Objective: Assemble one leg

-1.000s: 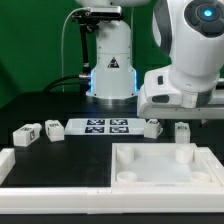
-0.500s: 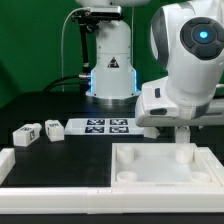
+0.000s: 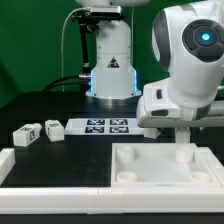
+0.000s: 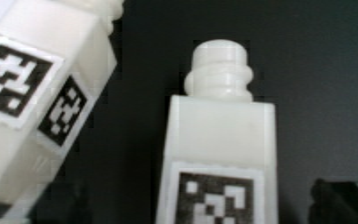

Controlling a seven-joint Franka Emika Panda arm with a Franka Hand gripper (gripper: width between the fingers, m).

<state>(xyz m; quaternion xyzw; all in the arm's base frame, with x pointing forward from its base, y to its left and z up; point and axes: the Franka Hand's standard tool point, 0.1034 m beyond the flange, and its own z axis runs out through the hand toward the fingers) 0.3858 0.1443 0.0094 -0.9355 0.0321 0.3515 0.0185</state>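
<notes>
In the wrist view a white leg (image 4: 220, 140) with a black-and-white tag and a knobbed tip lies between my dark fingertips (image 4: 345, 200). My gripper (image 4: 179, 212) is open, with gaps on both sides of the leg. A second leg (image 4: 43, 100) lies close beside it. In the exterior view my gripper (image 3: 181, 131) is down at the table just behind the white square tabletop (image 3: 165, 170), and the hand hides these two legs. Two more legs (image 3: 25, 133) (image 3: 52, 129) lie at the exterior view's left.
The marker board (image 3: 105, 126) lies between the left pair of legs and my gripper. A white L-shaped rail (image 3: 12, 162) runs along the left and front. The robot base (image 3: 110, 70) stands behind the board.
The arm has come down and shifted over the two right-hand legs, which now hide behind the hand. Over the last half second it barely moved.
</notes>
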